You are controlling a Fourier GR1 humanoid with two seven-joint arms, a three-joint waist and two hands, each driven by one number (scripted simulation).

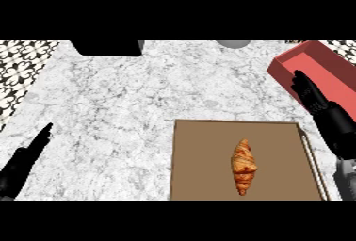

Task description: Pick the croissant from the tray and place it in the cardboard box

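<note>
right hand (314, 99) flat, fingers (300, 81) straight, beside box (327, 59).

- The place was a kitchen, seen from above over a counter (139, 108) of white marble veined with grey.
- Along the counter's left edge ran a strip of black-and-white patterned tile (21, 70), the sort laid on kitchen floors or walls.
- Food stood out on the worktop: a croissant (243, 166) lay on a brown tray (201, 160).
- A red box (327, 66) sat at the counter's right side, and a black object (108, 48) at the far edge could not be identified.
</note>
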